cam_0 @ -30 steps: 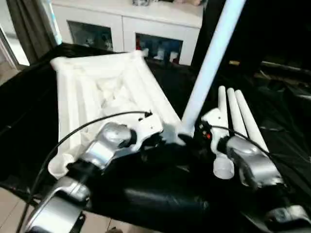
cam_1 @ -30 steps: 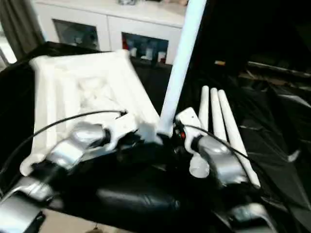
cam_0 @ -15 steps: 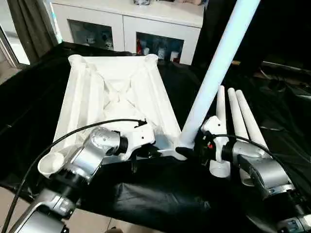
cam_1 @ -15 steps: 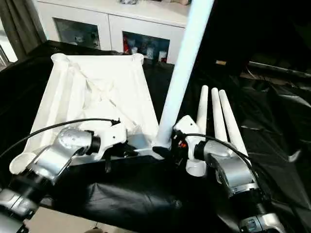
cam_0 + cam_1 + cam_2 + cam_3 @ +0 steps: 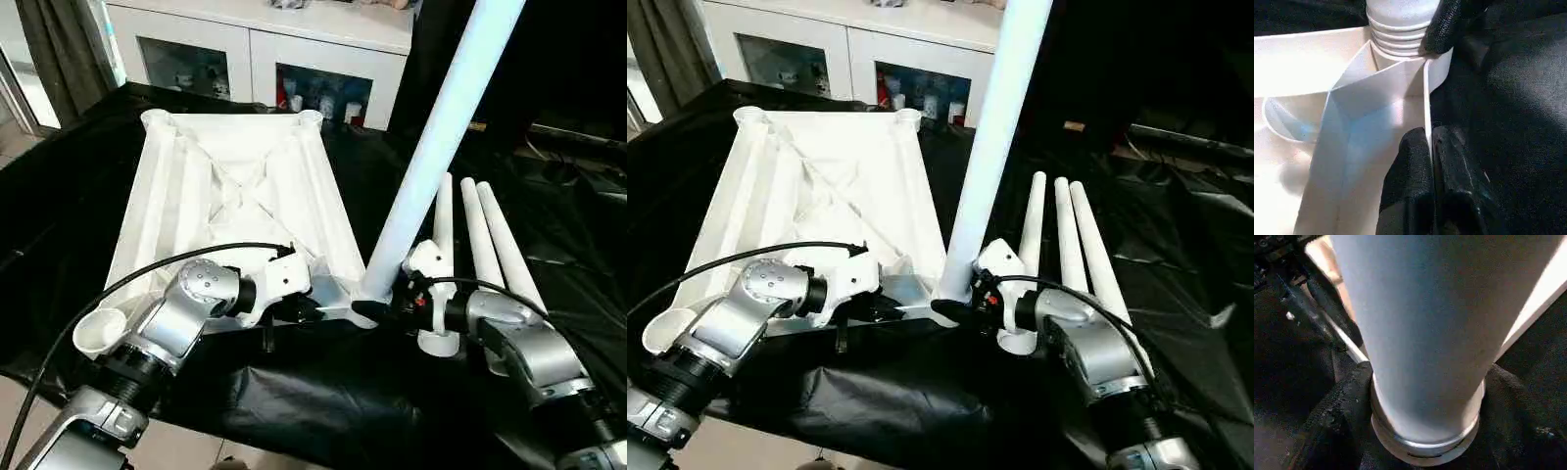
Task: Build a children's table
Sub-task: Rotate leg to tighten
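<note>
The white tabletop (image 5: 225, 186) lies ribbed side up on the black-draped work table. One long white leg (image 5: 441, 137) stands tilted in its near right corner socket, its threaded end (image 5: 1400, 24) at the socket's mouth. My right gripper (image 5: 377, 308) is shut on this leg's base, one black finger (image 5: 1327, 421) on each side. My left gripper (image 5: 1430, 147) is shut on the tabletop's thin rim wall just beside that corner. Three more legs (image 5: 485, 235) lie side by side to the right of the tabletop.
The near left corner socket (image 5: 98, 331) stands open at the table's front edge. A white cabinet (image 5: 294, 39) stands behind the work table. Black cloth (image 5: 323, 392) hangs over the front edge, with floor below. A black cable (image 5: 147, 274) arcs over my left forearm.
The tabletop has turned a little clockwise, its far edge swinging right. My right gripper's fingers have closed in on the leg's base. The left gripper keeps its grip on the rim.
</note>
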Robot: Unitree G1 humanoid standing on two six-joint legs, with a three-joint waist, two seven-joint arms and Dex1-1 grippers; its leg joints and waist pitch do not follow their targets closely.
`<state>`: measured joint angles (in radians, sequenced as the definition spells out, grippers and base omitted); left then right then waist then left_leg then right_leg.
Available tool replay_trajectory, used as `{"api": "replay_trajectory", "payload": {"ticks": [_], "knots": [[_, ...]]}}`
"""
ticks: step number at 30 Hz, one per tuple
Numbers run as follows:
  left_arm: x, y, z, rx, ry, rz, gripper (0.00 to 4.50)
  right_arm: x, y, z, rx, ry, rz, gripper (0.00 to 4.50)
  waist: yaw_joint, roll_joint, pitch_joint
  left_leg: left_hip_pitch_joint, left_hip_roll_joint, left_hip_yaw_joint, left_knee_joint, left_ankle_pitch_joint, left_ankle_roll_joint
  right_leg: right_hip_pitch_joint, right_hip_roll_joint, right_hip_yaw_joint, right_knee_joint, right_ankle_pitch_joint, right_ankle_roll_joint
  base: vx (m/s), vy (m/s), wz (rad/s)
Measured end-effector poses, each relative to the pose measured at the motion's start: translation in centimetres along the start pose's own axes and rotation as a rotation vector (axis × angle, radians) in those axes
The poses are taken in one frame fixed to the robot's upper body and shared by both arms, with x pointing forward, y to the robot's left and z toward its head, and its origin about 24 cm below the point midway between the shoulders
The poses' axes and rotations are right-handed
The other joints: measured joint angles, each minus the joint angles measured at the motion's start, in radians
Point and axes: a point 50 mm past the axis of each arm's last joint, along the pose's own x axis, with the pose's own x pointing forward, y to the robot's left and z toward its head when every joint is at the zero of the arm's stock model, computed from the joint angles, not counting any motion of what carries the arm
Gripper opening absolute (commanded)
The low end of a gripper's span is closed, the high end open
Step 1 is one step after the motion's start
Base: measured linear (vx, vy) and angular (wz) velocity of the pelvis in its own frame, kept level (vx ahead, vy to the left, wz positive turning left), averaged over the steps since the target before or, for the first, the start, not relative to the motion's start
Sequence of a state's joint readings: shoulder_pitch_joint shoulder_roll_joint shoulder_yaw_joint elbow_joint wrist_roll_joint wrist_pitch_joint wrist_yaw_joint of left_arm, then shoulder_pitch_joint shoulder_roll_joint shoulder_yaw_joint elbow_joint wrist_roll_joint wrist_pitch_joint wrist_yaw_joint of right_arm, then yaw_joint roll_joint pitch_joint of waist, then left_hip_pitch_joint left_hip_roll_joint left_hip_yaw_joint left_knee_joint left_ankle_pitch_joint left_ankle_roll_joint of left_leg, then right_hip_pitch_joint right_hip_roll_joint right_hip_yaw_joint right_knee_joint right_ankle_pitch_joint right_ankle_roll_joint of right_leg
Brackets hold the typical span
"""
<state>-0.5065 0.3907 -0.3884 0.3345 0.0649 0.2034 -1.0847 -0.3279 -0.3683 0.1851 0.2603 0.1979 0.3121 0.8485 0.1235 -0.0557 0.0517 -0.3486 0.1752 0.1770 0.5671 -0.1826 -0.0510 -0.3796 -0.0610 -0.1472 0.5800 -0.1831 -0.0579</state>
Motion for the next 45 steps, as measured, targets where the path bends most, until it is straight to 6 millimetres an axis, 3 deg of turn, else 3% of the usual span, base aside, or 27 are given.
{"api": "replay_trajectory", "payload": {"ticks": [6,11,15,17,23,27,30,31,33,36,41,45], "knots": [[2.1,1.5,0.2,-0.098,0.031,0.171,0.00,2.4,-1.4,-0.3,0.143,-0.045,-0.274,2.75,-0.014,-0.001,-0.001,0.018,0.001,0.000,0.005,0.000,-0.004,0.016,-0.001,-0.001,-0.003,0.000,0.004,-0.010,0.000,-0.01],[4.4,2.9,1.4,-0.215,0.064,0.324,0.00,5.7,-2.5,1.0,0.300,-0.067,-0.562,2.75,-0.036,0.000,0.000,0.016,0.001,-0.005,0.013,0.000,-0.004,0.016,-0.003,-0.009,-0.007,0.000,0.004,-0.023,0.012,-0.05],[6.1,2.9,2.6,-0.249,0.071,0.378,0.00,7.2,-2.6,1.7,0.323,-0.055,-0.681,2.75,-0.036,0.001,0.000,0.016,0.000,-0.006,0.013,0.000,-0.004,0.018,-0.004,-0.011,-0.014,0.000,0.004,0.000,0.000,0.00],[6.3,2.9,2.8,-0.246,0.071,0.387,0.00,7.3,-2.6,1.6,0.316,-0.057,-0.698,3.31,-0.034,0.000,0.000,0.015,0.000,-0.005,0.012,0.000,-0.003,0.018,-0.004,-0.010,-0.016,0.001,0.006,0.000,0.000,0.00],[6.4,3.5,3.0,-0.210,0.067,0.414,0.00,7.9,-2.5,1.8,0.298,-0.066,-0.713,3.90,-0.034,0.000,0.000,0.012,-0.001,-0.004,0.009,-0.001,-0.002,0.014,-0.004,-0.008,-0.016,0.007,0.007,0.000,0.000,0.00],[6.4,3.8,3.1,-0.168,0.062,0.428,0.00,7.5,-2.7,2.0,0.252,-0.075,-0.734,3.90,-0.028,0.001,0.000,0.012,-0.001,-0.003,0.006,-0.001,-0.002,0.010,-0.004,-0.007,-0.009,0.012,0.007,0.000,0.000,0.00],[6.5,4.1,3.3,-0.135,0.044,0.442,0.00,6.1,-2.9,2.2,0.191,-0.119,-0.743,3.90,-0.013,0.005,0.001,0.006,-0.001,-0.003,0.004,-0.001,-0.003,0.001,-0.004,-0.005,-0.004,0.011,0.006,0.000,0.000,0.00],[6.4,4.3,3.3,-0.126,0.038,0.459,0.00,5.7,-2.9,2.3,0.175,-0.132,-0.744,3.90,-0.011,0.008,0.001,0.003,-0.001,-0.002,0.004,-0.001,-0.003,-0.002,-0.003,-0.005,-0.003,0.011,0.006,0.000,0.000,0.00],[6.0,4.7,3.1,-0.134,0.020,0.503,0.45,4.5,-3.1,2.3,0.149,-0.148,-0.757,3.90,-0.012,0.015,0.002,0.000,-0.001,-0.002,0.004,0.000,-0.003,-0.005,-0.003,-0.003,-0.002,0.011,0.005,0.000,0.000,0.00],[5.2,5.4,3.1,-0.181,-0.070,0.580,0.61,3.2,-3.2,2.3,0.129,-0.166,-0.777,3.90,-0.014,0.014,0.004,-0.003,0.001,-0.002,0.005,0.000,-0.003,-0.009,-0.001,-0.004,-0.002,0.012,0.003,0.000,0.000,0.00],[1.4,7.4,3.5,-0.227,-0.166,0.806,1.05,2.5,-2.3,2.9,0.113,-0.194,-0.763,3.90,-0.014,0.016,0.004,-0.003,0.002,-0.002,0.004,0.000,-0.003,-0.009,0.000,-0.004,-0.002,0.012,0.001,0.000,0.000,0.00],[-2.2,7.3,1.8,-0.264,-0.175,0.986,1.35,2.7,-1.5,2.7,0.112,-0.166,-0.724,3.90,-0.013,0.016,0.004,-0.003,0.002,-0.001,0.005,0.000,-0.003,-0.009,0.000,-0.003,-0.003,0.012,0.000,0.000,0.000,0.00]]}}
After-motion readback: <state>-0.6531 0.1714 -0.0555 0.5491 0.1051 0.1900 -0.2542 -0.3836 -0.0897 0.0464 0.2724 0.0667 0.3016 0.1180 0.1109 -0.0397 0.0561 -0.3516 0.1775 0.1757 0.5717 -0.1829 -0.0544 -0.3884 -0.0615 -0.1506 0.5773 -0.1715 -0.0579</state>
